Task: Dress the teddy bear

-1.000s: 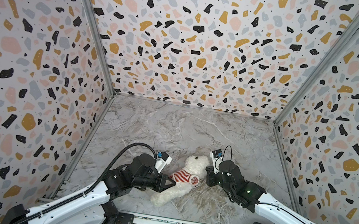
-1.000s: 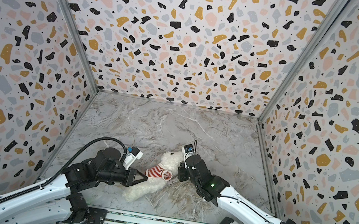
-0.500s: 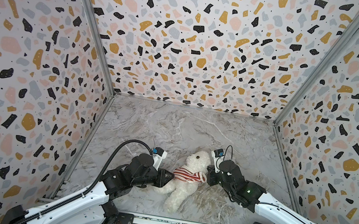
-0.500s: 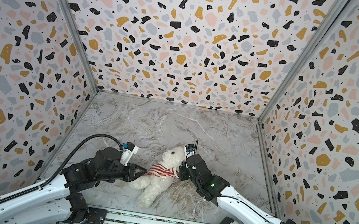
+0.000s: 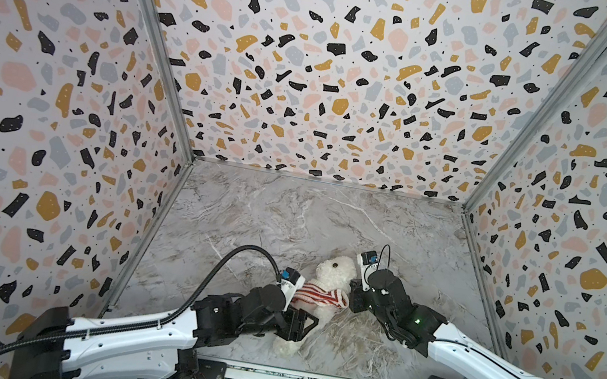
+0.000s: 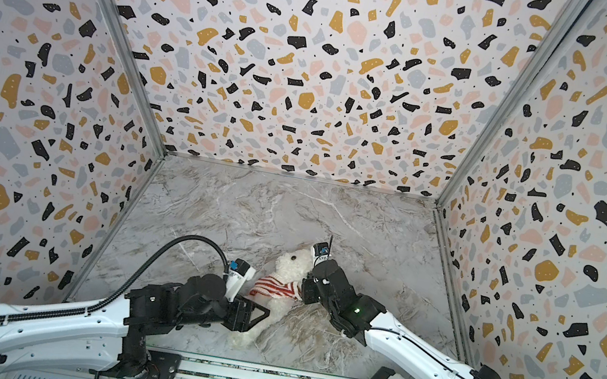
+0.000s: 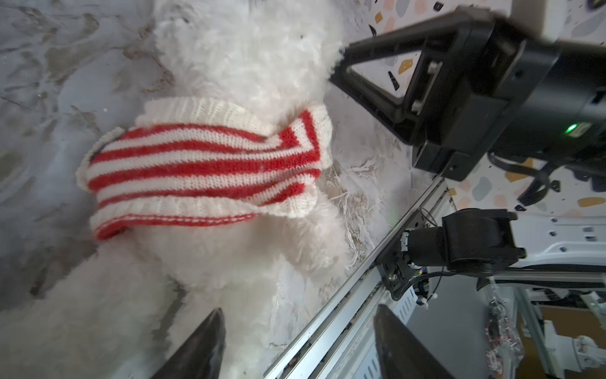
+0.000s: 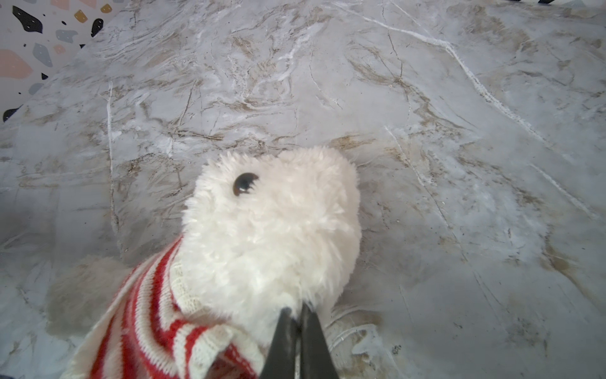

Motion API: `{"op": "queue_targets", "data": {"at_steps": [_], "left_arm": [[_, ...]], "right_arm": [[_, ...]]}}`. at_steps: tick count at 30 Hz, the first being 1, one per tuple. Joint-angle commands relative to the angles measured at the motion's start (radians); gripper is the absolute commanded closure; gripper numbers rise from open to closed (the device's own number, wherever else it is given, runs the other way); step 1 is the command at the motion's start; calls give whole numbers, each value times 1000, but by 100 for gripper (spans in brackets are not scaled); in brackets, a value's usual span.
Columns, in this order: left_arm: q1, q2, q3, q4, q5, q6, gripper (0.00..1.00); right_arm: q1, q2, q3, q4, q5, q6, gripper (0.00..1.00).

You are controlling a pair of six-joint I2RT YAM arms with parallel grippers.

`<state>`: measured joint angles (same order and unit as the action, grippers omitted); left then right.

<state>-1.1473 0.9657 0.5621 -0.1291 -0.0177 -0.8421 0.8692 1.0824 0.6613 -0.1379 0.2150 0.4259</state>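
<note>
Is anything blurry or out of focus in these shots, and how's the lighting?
Both top views: sharp and evenly lit; the wide lens splays the walls. Left wrist view: the striped sweater is slightly smeared, and the jaws nearest the lens are blurred. Right wrist view: the teddy bear is crisp, with a glint on its eye; the jaws are out of focus.

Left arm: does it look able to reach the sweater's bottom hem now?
Probably yes. The left gripper is open beside the teddy bear, the hem of the sweater faces it uncovered, and the right gripper sits at the head, out of the way.
</note>
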Motion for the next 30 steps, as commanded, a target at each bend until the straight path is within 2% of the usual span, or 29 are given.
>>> {"op": "queue_targets", "data": {"at_steps": [1, 5, 11, 12, 14, 16, 18, 24, 27, 30], "left_arm": [[-48, 79, 67, 70, -140, 1, 29], [-56, 167, 101, 117, -177, 7, 33], [-55, 285, 140, 88, -238, 6, 49], [-54, 298, 139, 87, -251, 12, 56], [-42, 310, 153, 76, -253, 39, 87], [-21, 300, 169, 50, -249, 65, 100], [22, 272, 156, 50, -204, 86, 100], [225, 166, 57, 110, 90, 176, 100], [251, 152, 101, 62, 193, 273, 100], [262, 133, 150, -7, 251, 345, 100]], "right_arm": [[5, -5, 50, 5, 14, 17, 100], [13, -17, 54, 4, 14, 23, 100], [14, -42, 49, 0, 17, 30, 100], [13, -44, 47, 2, 17, 30, 100], [14, -46, 49, -1, 17, 32, 100], [14, -52, 55, -14, 17, 31, 100], [14, -68, 59, -28, 18, 32, 100], [13, -95, 78, -63, 8, 13, 99], [14, -100, 82, -48, -45, -27, 88], [14, -142, 56, 9, -102, -90, 71]]}}
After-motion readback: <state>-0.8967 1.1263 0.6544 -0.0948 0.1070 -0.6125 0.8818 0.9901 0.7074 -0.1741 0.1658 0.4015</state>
